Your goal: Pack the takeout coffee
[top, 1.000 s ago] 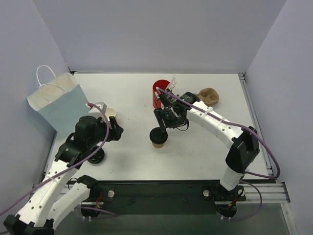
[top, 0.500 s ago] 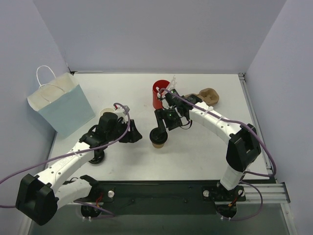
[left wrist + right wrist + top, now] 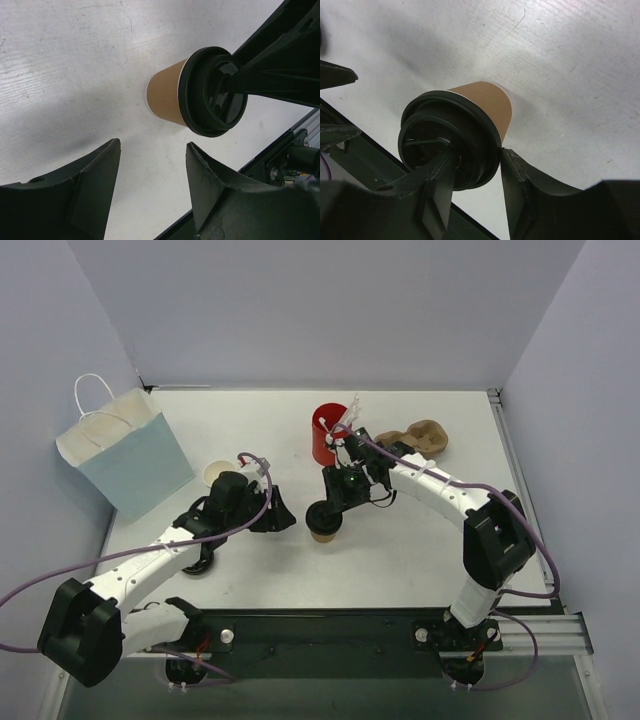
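Now takeout coffee [image 3: 485, 107] is pinched at the lid rim by right tool [image 3: 476, 154]; left tool [image 3: 153, 145] is spread open beside it, untouching; cup should be kept upright, lid seated.

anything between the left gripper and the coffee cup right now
Nothing visible. In the left wrist view only bare table lies between the left gripper, jaws open, and the takeout coffee. The right gripper straddles the rim of the lid on the far side, out of that path.
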Action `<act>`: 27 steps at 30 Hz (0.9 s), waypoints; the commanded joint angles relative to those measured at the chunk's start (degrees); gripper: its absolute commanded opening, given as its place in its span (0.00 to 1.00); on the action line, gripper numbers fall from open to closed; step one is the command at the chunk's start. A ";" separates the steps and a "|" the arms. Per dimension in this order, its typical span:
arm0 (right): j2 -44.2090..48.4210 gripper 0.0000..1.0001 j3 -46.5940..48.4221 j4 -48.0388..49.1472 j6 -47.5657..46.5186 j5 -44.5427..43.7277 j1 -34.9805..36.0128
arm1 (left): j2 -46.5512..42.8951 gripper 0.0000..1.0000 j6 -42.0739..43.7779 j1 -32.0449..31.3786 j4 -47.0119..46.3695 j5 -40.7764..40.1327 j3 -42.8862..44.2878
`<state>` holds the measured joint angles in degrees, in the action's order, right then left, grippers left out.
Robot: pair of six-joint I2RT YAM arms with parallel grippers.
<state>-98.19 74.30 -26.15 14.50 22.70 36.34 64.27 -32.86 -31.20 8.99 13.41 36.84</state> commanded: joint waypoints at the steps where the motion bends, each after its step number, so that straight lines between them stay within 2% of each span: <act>1: -1.12 0.38 -3.55 0.75 -0.53 -0.55 -0.48 | 1.64 0.64 -1.68 -0.26 -5.65 0.56 0.07; 10: -0.68 0.31 -6.19 2.68 -0.26 -0.11 -1.09 | 6.65 0.60 -4.23 -0.44 -12.42 2.76 0.16; 18: -0.42 0.30 -7.50 3.74 -0.26 0.42 -1.27 | 10.87 0.58 -3.97 -0.53 -15.94 3.03 0.16; 27: 0.19 0.29 -8.74 4.44 -0.09 0.50 -1.44 | 10.88 0.57 -4.23 -0.62 -16.64 3.03 -0.54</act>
<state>-96.09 68.84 -18.44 15.38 27.07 34.85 75.44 -37.08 -31.53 -4.40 15.94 36.67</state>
